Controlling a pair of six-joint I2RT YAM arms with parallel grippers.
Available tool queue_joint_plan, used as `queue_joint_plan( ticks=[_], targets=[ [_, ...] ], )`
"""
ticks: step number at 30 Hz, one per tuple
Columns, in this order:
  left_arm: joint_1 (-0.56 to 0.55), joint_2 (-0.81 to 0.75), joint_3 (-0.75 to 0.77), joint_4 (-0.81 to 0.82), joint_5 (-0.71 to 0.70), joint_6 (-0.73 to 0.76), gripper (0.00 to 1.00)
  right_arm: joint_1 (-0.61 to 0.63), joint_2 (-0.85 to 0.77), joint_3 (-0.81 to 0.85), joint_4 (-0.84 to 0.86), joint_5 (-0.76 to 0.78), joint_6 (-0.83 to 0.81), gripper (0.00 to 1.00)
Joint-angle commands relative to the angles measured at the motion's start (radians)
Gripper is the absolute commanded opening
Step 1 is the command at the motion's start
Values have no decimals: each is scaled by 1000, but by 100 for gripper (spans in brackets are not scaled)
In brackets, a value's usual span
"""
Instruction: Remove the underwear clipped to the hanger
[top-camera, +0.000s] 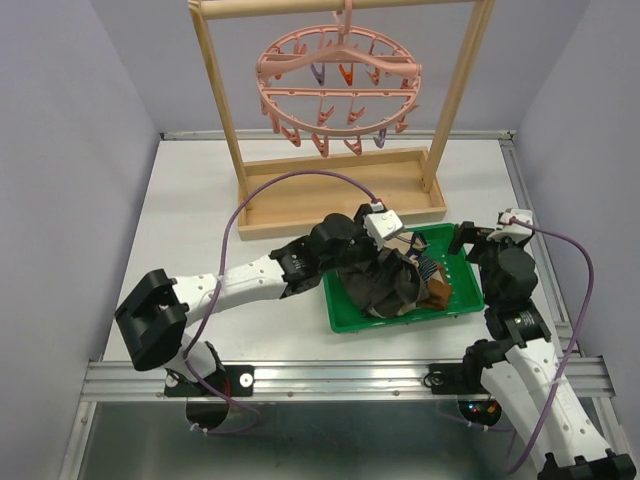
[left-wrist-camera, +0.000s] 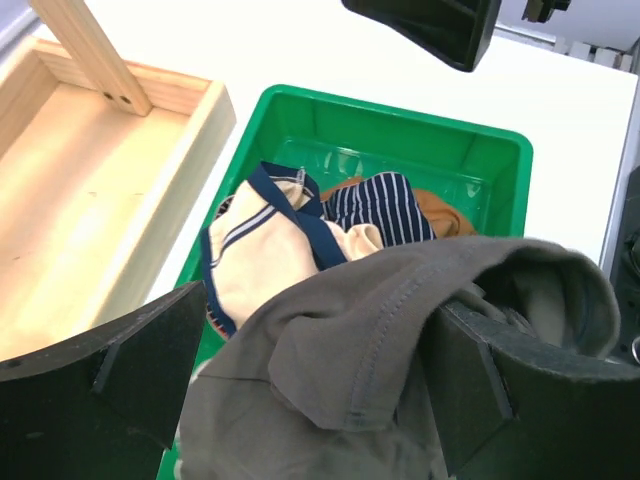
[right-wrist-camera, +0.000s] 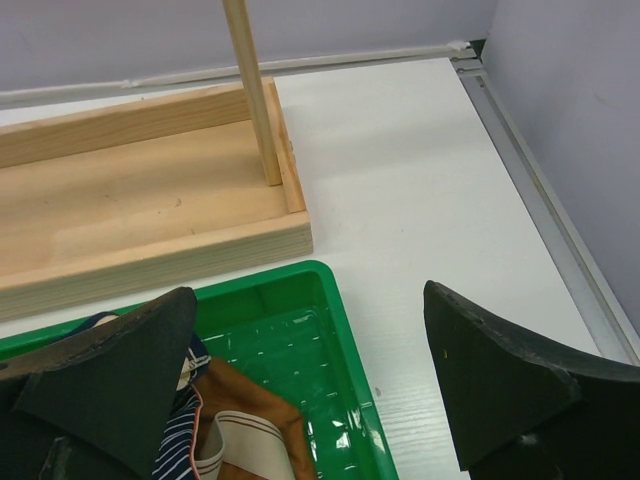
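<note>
Several pieces of underwear (top-camera: 395, 285) are lying heaped in a green tray (top-camera: 345, 318) on the white table (top-camera: 200, 200), just in front of the wooden frame (top-camera: 340, 205). The pink hanger (top-camera: 340, 85) is hanging by its hook from the frame's top bar, well above and behind the tray, with its clips (top-camera: 325, 140) dangling around the ring.

The left gripper (left-wrist-camera: 320, 300) is hovering above the tray with its fingers spread wide. A grey piece (left-wrist-camera: 400, 340) is lying bunched between them and folding over the right-hand finger (left-wrist-camera: 500, 380) – it is not being pinched. Beyond it, a beige pair (left-wrist-camera: 265, 260) with navy trim, a navy striped pair (left-wrist-camera: 385, 205) and a brown pair (left-wrist-camera: 445, 210) are resting on the tray floor.

The right gripper (right-wrist-camera: 308, 295) is hovering over the tray's far right corner, fingers wide apart and gripping nothing – below it the brown pair's beige waistband (right-wrist-camera: 250, 435) is showing.
</note>
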Motion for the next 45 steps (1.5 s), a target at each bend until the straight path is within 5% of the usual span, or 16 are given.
queue_joint_plan(
  ticks=[1, 13, 28, 33, 45],
  targets=[
    [-3, -38, 34, -157, -41, 61, 94, -17, -28, -22, 23, -14, 14, 100],
    [-3, 51, 232, -538, -270, 50, 94, -23, -51, -17, -36, -56, 5, 100],
    [40, 59, 540, -852, -89, -19, 95, -31, -42, -17, -40, -79, 2, 100],
    [74, 15, 503, -826, -46, -37, 95, -31, -39, -15, -39, -97, -4, 100],
    [273, -248, 159, -378, 144, -213, 95, -34, -28, 3, -42, -116, 5, 100]
  ],
)
